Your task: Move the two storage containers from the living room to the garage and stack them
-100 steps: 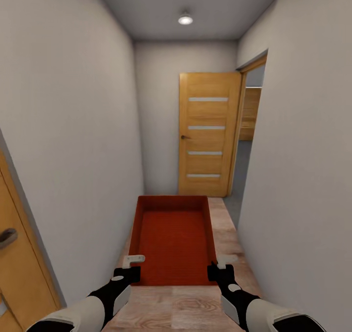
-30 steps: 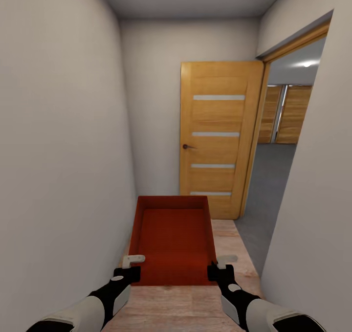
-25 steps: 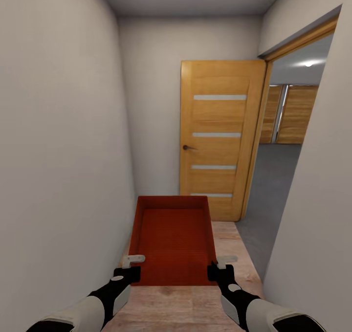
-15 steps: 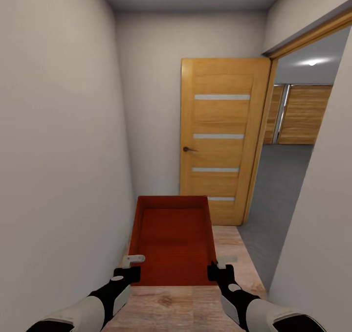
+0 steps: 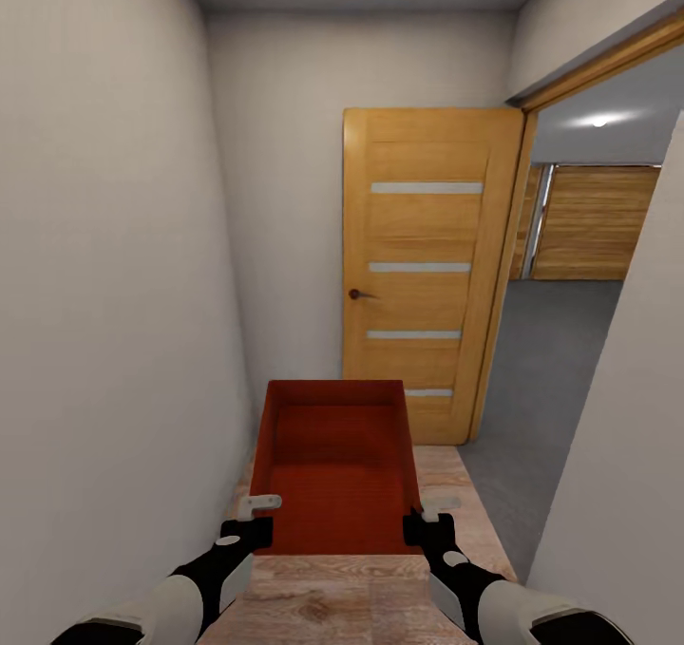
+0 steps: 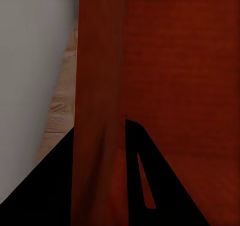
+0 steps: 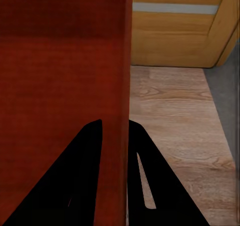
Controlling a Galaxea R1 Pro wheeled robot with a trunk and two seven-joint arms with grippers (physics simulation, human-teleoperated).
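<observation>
Walls (image 5: 114, 275) of a narrow hallway hide most of the garage (image 5: 570, 341) beyond the open door (image 5: 423, 265). Storage container (image 5: 334, 464) (empty) rides between left gripper (image 5: 255, 517) and right gripper (image 5: 429, 521), each clamped on a side wall.

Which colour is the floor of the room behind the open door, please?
Dark grey. The floor past the open wooden door shows best in the head view.

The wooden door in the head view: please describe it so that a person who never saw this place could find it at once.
Look to the far end of the narrow white corridor. There, right of the end wall, stands a wooden door, swung open beside the doorway to a room with a grey floor. Its four pale horizontal strips and small dark knob set it apart from the plank doors further back.
</observation>
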